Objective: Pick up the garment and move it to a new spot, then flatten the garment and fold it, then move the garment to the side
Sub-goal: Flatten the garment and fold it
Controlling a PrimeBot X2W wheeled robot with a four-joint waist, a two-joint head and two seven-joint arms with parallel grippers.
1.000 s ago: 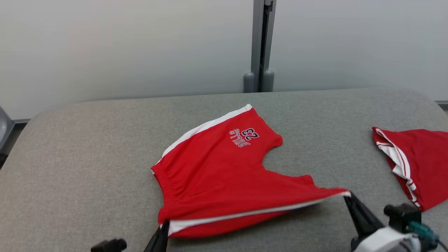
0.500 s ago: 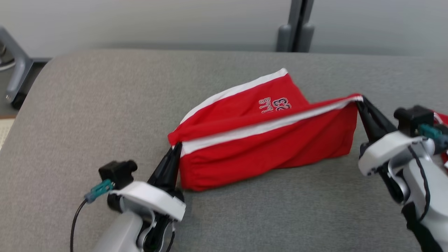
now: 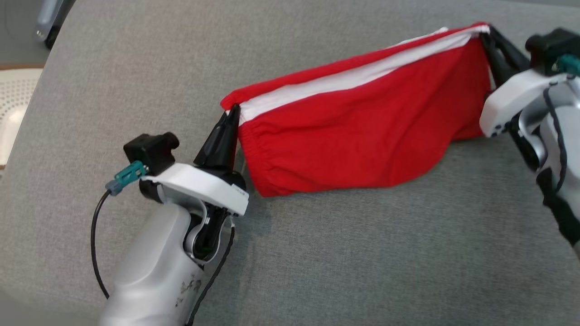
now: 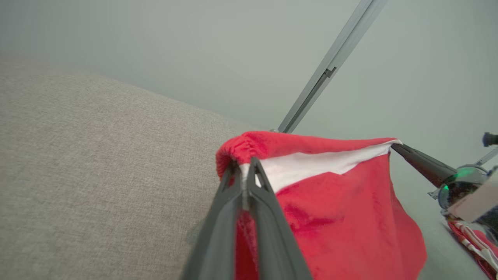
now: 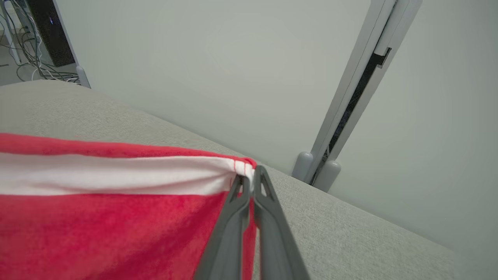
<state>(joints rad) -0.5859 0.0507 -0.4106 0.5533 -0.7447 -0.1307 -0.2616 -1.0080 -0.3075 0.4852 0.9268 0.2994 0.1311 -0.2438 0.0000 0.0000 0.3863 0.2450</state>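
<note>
The garment [image 3: 358, 131] hangs stretched between the two grippers over the padded table [image 3: 317, 253], its lower edge reaching the surface. The left gripper [image 3: 233, 112] pinches its upper left corner, nearer the robot, and the right gripper [image 3: 486, 31] pinches its upper right corner, farther back. A wall with an upright post [image 5: 350, 97] stands behind the table's far edge, and another garment [image 4: 472, 245] lies on the table just beyond the right gripper, on the side away from the left one.
</note>
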